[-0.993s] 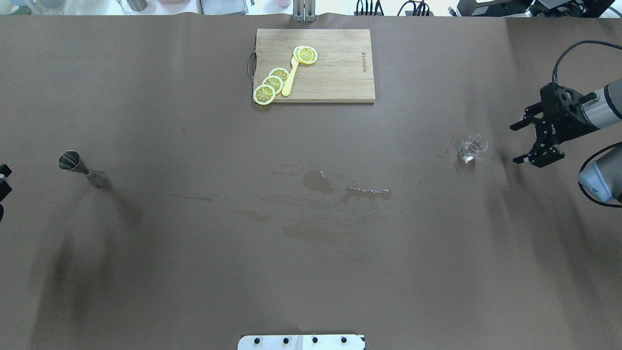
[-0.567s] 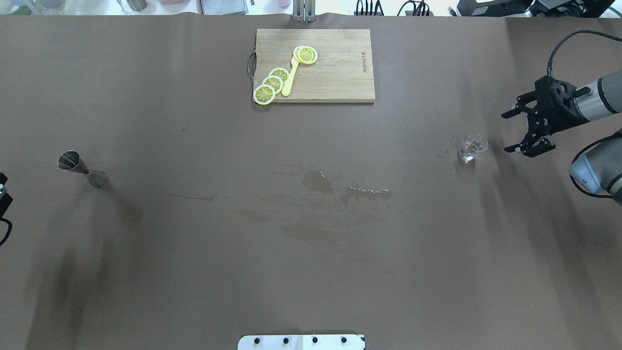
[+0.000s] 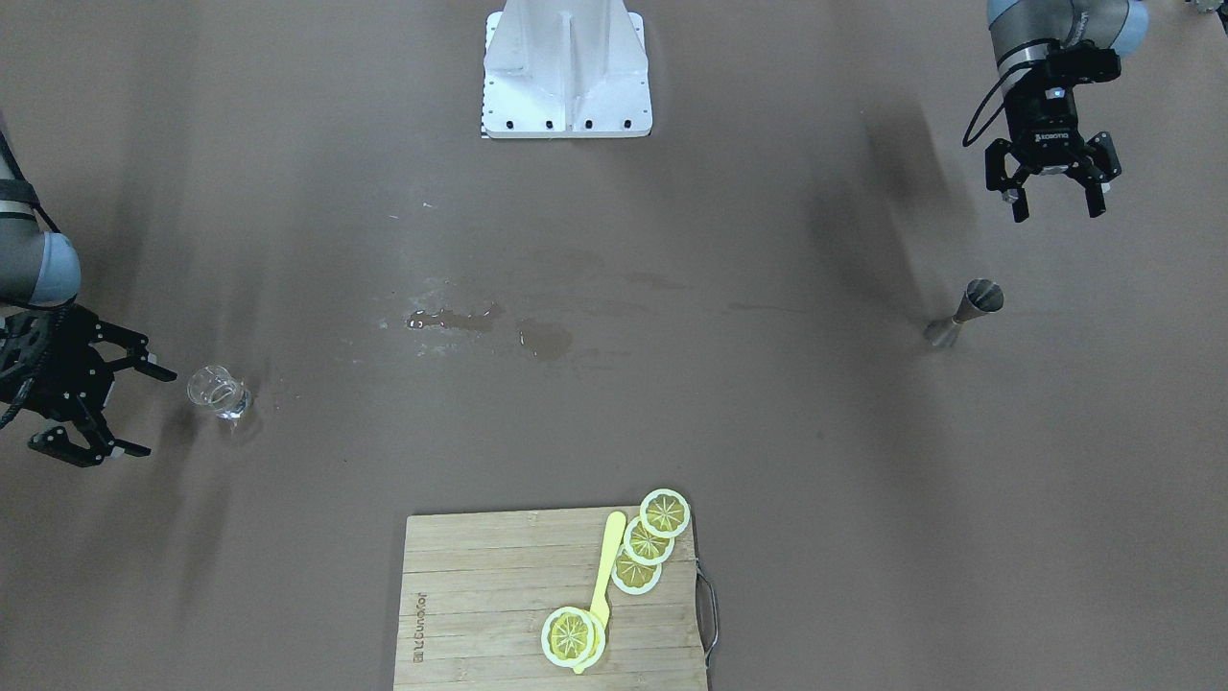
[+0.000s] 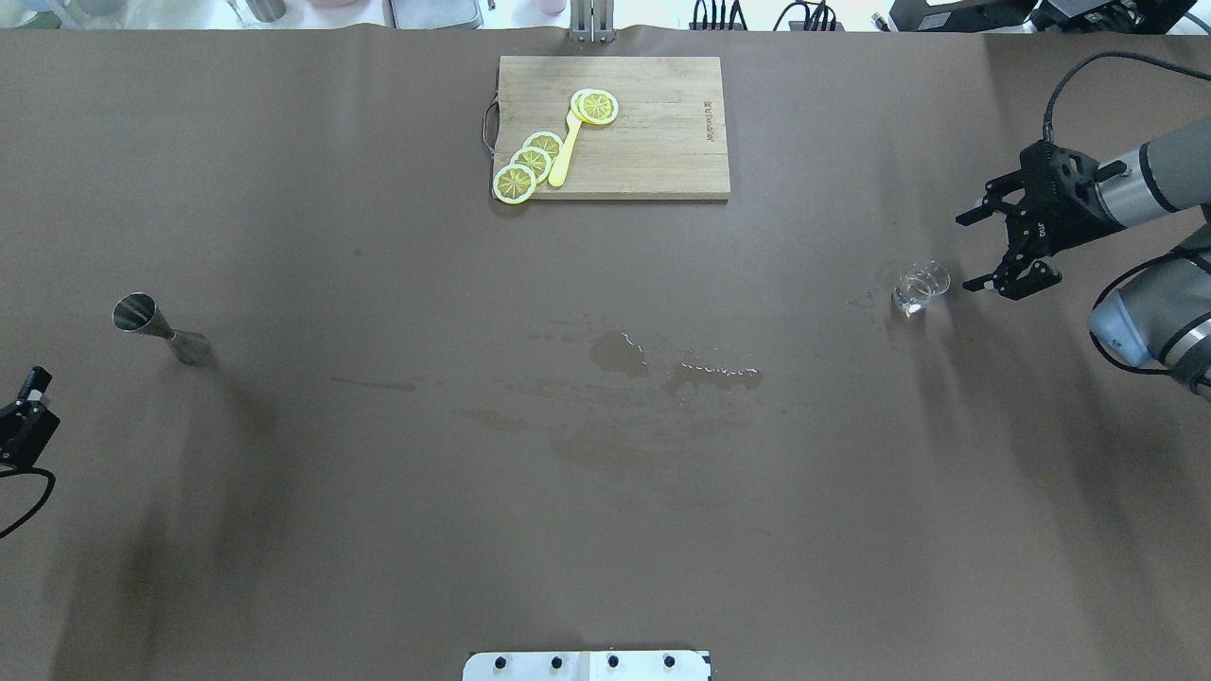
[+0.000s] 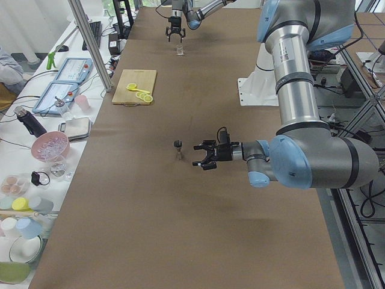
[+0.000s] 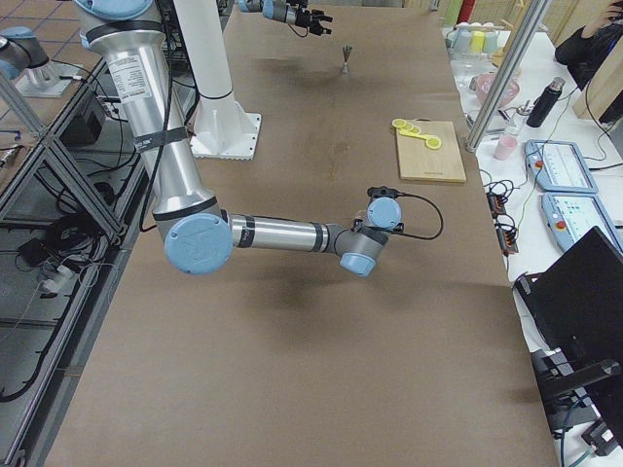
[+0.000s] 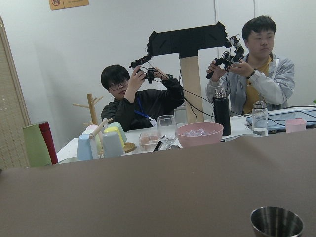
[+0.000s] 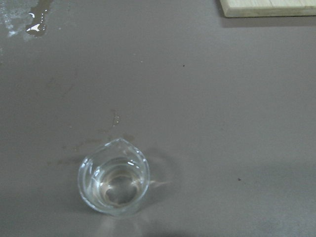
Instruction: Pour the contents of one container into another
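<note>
At the far left edge of the overhead view the left gripper sits lower in the frame than a second ago, having slid down along the edge. The front-facing view shows its fingers spread wide with nothing between them. Just to its right and higher in the frame, the metal jigger stands on the brown table where it stood before, well apart from that gripper; its rim shows at the lower right of the left wrist view. Near the middle of the frame a wet patch darkens the table, unchanged. Above it, at the top centre, the cutting board carries lemon slices and a yellow utensil. Right of centre the glass beaker stands in the same spot, with a little clear liquid at its bottom in the right wrist view. The right gripper has moved left and upward from the right edge and is now just beside the beaker. Its fingers are spread and empty, and its lower fingertip is close to the glass without touching it.
</note>
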`<move>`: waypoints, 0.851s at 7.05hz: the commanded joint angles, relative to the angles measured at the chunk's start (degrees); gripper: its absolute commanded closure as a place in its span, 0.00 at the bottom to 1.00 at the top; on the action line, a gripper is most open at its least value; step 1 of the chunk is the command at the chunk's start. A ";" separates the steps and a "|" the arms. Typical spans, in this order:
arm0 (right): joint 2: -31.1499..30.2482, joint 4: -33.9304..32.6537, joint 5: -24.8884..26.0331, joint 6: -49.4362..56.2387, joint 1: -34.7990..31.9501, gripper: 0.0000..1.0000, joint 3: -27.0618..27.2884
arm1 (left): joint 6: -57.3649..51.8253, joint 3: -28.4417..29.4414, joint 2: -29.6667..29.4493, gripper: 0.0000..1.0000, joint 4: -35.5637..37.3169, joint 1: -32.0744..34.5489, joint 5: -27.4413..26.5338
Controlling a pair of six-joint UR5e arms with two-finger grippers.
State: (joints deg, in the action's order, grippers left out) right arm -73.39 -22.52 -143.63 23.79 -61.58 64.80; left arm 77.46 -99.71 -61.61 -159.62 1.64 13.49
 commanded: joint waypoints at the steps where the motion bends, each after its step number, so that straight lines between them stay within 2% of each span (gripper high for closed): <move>1: -0.61 0.02 -2.00 0.03 1.63 0.01 -0.11 | 0.06 0.13 -0.53 0.01 -0.08 -5.39 -1.88; 3: 0.43 0.10 -2.18 -0.06 1.73 0.01 -0.11 | 0.06 0.57 -0.53 0.01 0.18 -7.61 -2.77; 5: 0.61 2.19 -2.01 0.03 2.16 0.01 -0.20 | 0.06 3.72 0.17 0.01 6.83 -10.43 -5.92; 6: 0.61 3.34 -1.49 0.03 2.77 0.02 -0.54 | 0.24 4.17 0.26 0.01 7.30 -10.52 -5.93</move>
State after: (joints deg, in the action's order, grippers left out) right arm -72.83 -20.72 -145.59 23.79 -59.39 64.54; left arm 77.54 -96.55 -61.55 -154.10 -8.38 8.17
